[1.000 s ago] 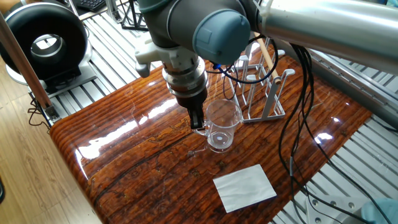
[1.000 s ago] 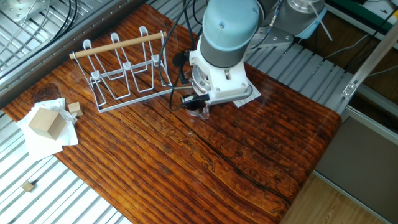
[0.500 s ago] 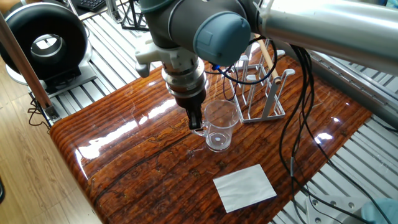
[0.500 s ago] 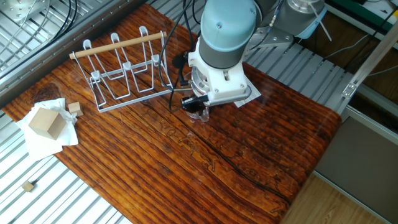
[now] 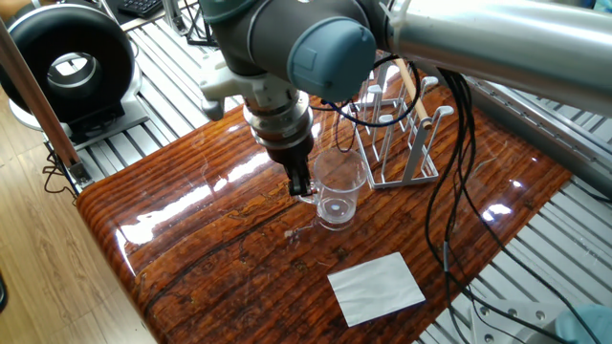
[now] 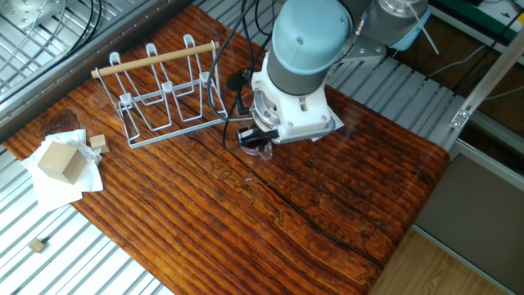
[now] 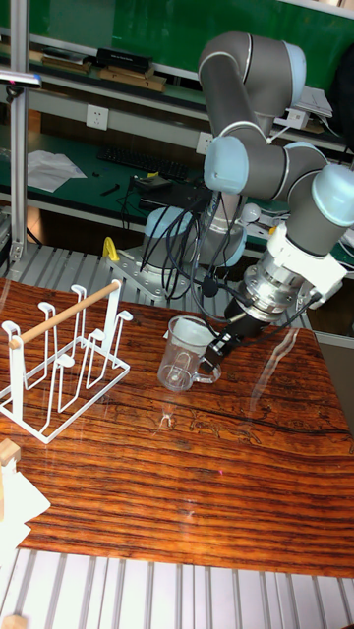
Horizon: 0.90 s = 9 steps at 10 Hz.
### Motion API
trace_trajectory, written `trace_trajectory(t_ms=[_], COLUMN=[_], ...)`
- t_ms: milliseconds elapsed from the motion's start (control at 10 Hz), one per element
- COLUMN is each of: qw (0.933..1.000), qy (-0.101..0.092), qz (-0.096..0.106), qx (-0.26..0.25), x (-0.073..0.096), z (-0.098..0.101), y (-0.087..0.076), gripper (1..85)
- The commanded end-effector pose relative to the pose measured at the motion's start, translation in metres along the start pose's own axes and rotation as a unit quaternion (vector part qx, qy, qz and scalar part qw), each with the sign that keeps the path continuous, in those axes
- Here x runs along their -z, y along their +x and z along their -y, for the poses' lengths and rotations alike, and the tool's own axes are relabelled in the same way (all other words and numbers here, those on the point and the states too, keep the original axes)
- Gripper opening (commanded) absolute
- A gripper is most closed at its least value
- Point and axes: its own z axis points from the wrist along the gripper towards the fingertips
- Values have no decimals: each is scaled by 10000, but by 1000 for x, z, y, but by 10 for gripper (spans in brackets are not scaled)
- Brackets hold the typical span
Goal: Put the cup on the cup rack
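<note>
One cup (image 7: 187, 351), clear glass with a handle on its side, is held by that handle in the pincer (image 7: 224, 345), whose dark fingers are closed on it. From the tall fixed view the cup is tilted a little and appears raised just off the counter (image 7: 177, 472), though I cannot be sure of the gap. It sits near the middle of the wooden top, upright mouth up, close beside the cup rack (image 7: 61, 359). That rack, pale wire with a light wooden rod across the top, stands at the counter's edge with its pegs bare. Lying flat near the front edge is a white sheet of paper (image 5: 376, 287). Beyond the rack, a small wooden block (image 6: 60, 160) rests on crumpled white paper.
</note>
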Motion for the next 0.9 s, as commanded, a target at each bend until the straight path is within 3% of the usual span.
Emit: trace_trajectory(t_ms=[0, 800], qw=[10000, 9992], qy=[22, 47], qz=[50, 201], qx=[-7, 348], x=[5, 7], z=[2, 13], y=[-13, -38], gripper=[13, 13])
